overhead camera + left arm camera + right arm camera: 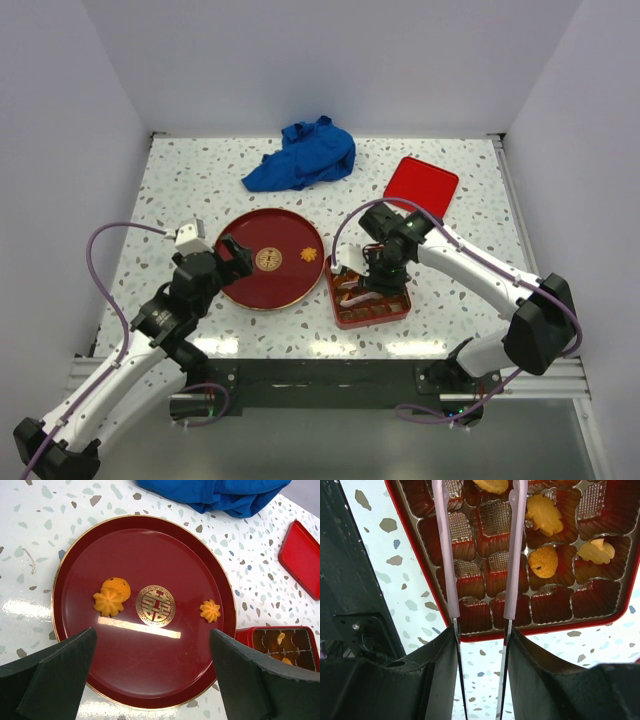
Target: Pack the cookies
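Three cookies lie on the dark red plate (pixel 150 680): a round one (pixel 117 586), a flower one (pixel 107 603) touching it, and another flower one (pixel 210 610) right of the gold emblem. My left gripper (pixel 152 635) hangs open over the plate's left edge, holding nothing. Several more cookies (pixel 543 561) sit in cells of the red box (pixel 560 625). My right gripper (pixel 481 632) is shut on pink-tipped metal tongs (pixel 445 555). Their two arms stand apart over the box, and I see a cookie in the box between them. From above, the plate (pixel 250 285) lies left of the box (pixel 370 320).
A crumpled blue cloth (pixel 303 155) lies at the back of the table. The red box lid (pixel 421 185) rests at the back right. The two arms reach inward, the left gripper (pixel 232 255) at the plate's left edge and the right gripper (pixel 375 272) above the box.
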`<state>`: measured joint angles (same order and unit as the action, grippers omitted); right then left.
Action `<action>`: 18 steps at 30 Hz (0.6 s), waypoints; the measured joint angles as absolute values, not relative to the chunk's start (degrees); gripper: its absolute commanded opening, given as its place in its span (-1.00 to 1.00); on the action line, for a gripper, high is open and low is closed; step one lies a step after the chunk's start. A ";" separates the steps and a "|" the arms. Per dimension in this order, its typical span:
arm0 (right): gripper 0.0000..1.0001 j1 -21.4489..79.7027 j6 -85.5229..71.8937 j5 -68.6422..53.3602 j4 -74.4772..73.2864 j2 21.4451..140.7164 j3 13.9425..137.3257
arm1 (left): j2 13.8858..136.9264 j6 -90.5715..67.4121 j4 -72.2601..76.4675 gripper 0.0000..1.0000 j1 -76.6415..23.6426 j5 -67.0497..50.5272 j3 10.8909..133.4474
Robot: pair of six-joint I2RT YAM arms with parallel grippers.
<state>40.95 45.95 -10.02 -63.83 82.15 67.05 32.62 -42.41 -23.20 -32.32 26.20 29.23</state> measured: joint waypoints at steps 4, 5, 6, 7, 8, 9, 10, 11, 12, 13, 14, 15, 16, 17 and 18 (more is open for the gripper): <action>-0.17 40.95 45.76 -10.07 -63.90 82.15 68.34 | 32.62 -42.41 -23.20 1.00 -32.32 26.20 29.23; -0.17 40.95 45.63 -10.09 -63.90 82.15 68.93 | 32.62 -42.41 -23.20 1.00 -32.32 26.20 29.23; -0.17 40.97 45.58 -10.09 -63.94 82.15 69.47 | 32.62 -42.41 -23.20 1.00 -32.32 26.20 29.23; -0.17 40.97 45.50 -10.11 -63.99 82.15 70.19 | 32.62 -42.41 -23.22 1.00 -32.32 26.20 29.23; -0.18 40.97 45.43 -10.13 -63.99 82.15 70.81 | 32.62 -42.41 -23.22 1.00 -32.32 26.20 29.23; -0.18 40.97 45.39 -10.17 -64.10 82.15 71.55 | 32.62 -42.39 -23.22 1.00 -32.32 26.22 29.23; -0.18 40.97 45.36 -10.24 -64.14 82.15 72.27 | 32.62 -42.41 -23.22 1.00 -32.32 26.20 29.23; -0.18 40.97 45.34 -10.31 -64.16 82.15 72.99 | 32.62 -42.39 -23.22 1.00 -32.32 26.22 29.23; -0.18 40.97 45.30 -10.46 -64.27 82.21 73.73 | 32.62 -42.39 -23.22 1.00 -32.32 26.22 29.23; -0.18 40.97 45.19 -10.63 -64.36 82.35 74.52 | 32.62 -42.39 -23.22 1.00 -32.32 26.22 29.23; -0.18 40.97 45.12 -10.90 -64.38 82.61 75.33 | 32.62 -42.39 -23.22 1.00 -32.32 26.24 29.23; -0.18 40.97 45.04 -11.20 -64.36 82.96 76.01 | 32.62 -42.39 -23.24 1.00 -32.32 26.24 29.23; -0.18 40.97 44.95 -11.57 -64.45 83.72 77.17 | 32.62 -42.37 -23.27 1.00 -32.32 26.26 29.23; -0.18 40.99 44.95 -11.77 -64.29 84.34 77.91 | 32.60 -42.37 -23.27 1.00 -32.32 26.28 29.23; -0.18 41.10 44.91 -11.97 -64.27 85.38 78.94 | 32.58 -42.37 -23.31 1.00 -32.32 26.37 29.23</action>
<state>41.10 44.91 -11.97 -64.27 85.38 78.94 32.58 -42.37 -23.31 -32.32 26.37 29.23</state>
